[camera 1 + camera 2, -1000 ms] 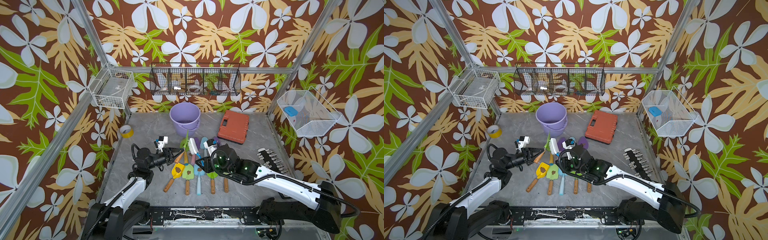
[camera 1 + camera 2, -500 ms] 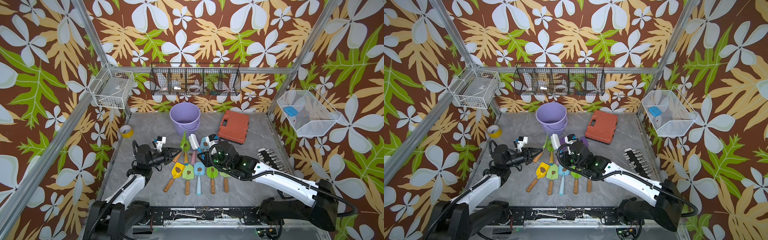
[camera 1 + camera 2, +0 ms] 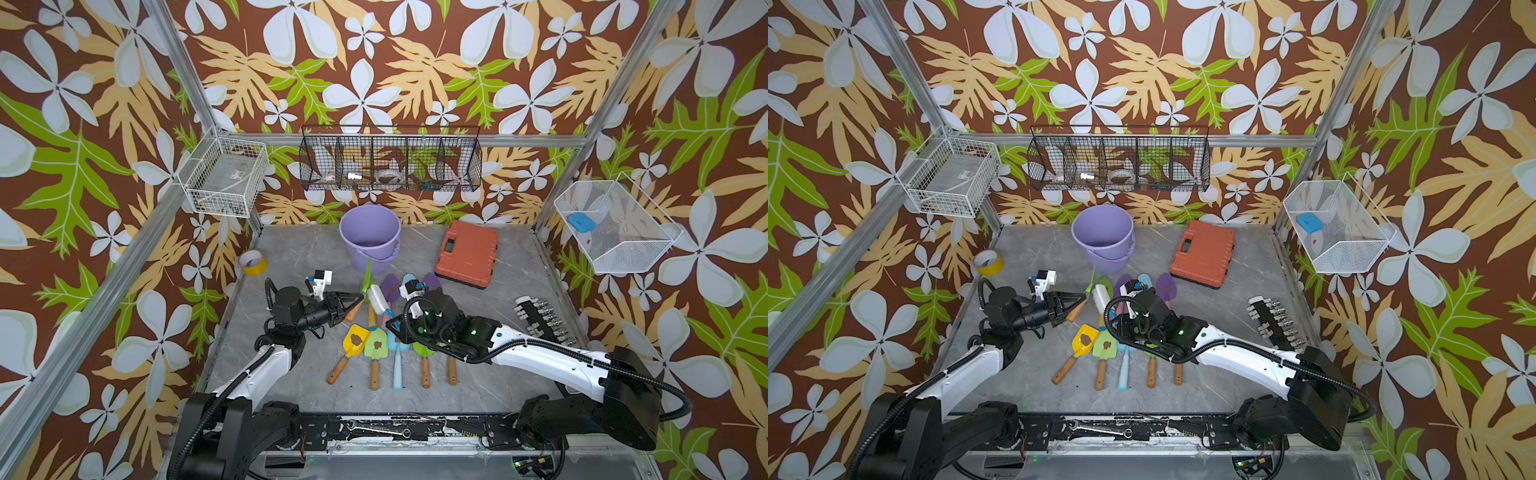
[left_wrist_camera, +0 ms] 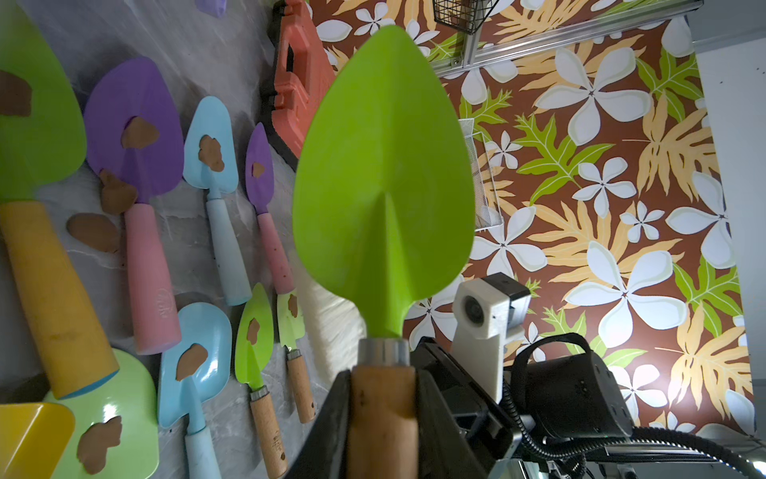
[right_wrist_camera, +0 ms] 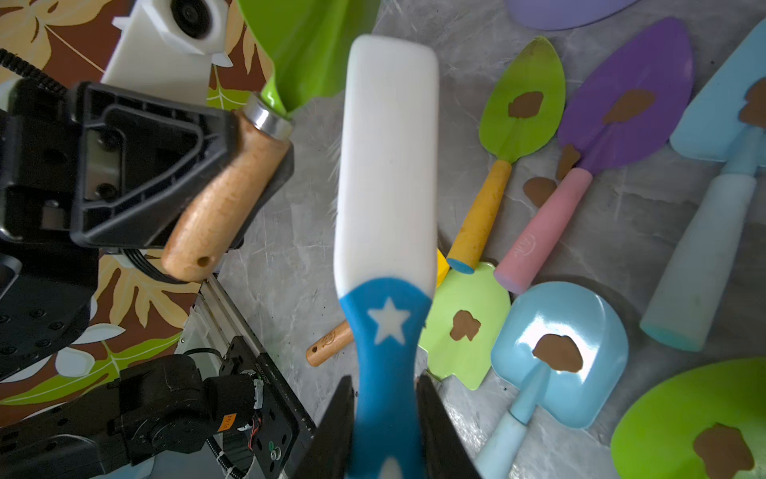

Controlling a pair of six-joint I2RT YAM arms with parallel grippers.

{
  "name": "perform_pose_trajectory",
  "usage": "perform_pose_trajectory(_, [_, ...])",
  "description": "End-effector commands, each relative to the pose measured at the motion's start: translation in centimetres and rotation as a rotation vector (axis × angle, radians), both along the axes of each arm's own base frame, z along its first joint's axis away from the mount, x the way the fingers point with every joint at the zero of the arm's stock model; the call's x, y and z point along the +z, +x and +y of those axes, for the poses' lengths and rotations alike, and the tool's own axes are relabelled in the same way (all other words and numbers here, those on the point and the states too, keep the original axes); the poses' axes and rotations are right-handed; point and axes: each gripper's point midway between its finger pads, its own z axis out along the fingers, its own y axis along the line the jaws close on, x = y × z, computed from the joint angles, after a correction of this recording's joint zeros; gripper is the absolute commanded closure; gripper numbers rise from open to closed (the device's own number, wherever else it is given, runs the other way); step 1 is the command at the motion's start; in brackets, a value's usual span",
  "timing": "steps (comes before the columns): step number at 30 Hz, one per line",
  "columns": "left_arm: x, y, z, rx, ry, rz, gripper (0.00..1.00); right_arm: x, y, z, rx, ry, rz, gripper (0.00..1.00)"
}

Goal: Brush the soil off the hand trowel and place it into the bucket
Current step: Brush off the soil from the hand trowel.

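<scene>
My left gripper (image 4: 383, 414) is shut on the wooden handle of a green hand trowel (image 4: 383, 166), and the blade points toward the bucket (image 3: 370, 232). The blade face seen in the left wrist view carries no soil. My right gripper (image 5: 387, 414) is shut on the blue handle of a white-backed brush (image 5: 387, 157). Its bristles sit close beside the held trowel's neck (image 5: 269, 116); whether they touch is unclear. In both top views the brush (image 3: 377, 298) lies just right of the left gripper (image 3: 353, 305). Brown soil (image 4: 140, 132) sticks to the trowels on the table.
Several coloured trowels (image 3: 376, 345) lie in two rows mid-table, with a loose soil blob (image 4: 93, 231) among them. An orange case (image 3: 467, 253) lies right of the bucket, a yellow tape roll (image 3: 251, 262) at far left, a black bit rack (image 3: 540, 318) at right.
The brush and the held trowel have shifted only slightly against each other. Both grips are unchanged.
</scene>
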Motion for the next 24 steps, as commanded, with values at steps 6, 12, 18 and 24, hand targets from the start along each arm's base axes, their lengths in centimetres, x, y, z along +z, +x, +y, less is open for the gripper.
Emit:
perform_pose_trajectory(6, [-4.4,2.0,3.5,0.080,0.742,0.020,1.00,5.4,3.0,-5.5,-0.128,-0.168,-0.182,1.00])
perform_pose_trajectory(12, [-5.5,1.8,6.1,0.157,1.239,0.002,1.00,6.6,3.3,-4.3,-0.041,-0.265,-0.192,1.00])
perform_pose_trajectory(18, [-3.7,0.8,4.7,0.152,1.329,-0.103,1.00,4.4,2.3,-0.7,0.098,-0.294,-0.149,1.00])
perform_pose_trajectory(24, [-3.6,-0.1,3.0,0.090,1.355,-0.148,1.00,2.6,1.1,3.0,0.212,-0.283,-0.114,1.00])
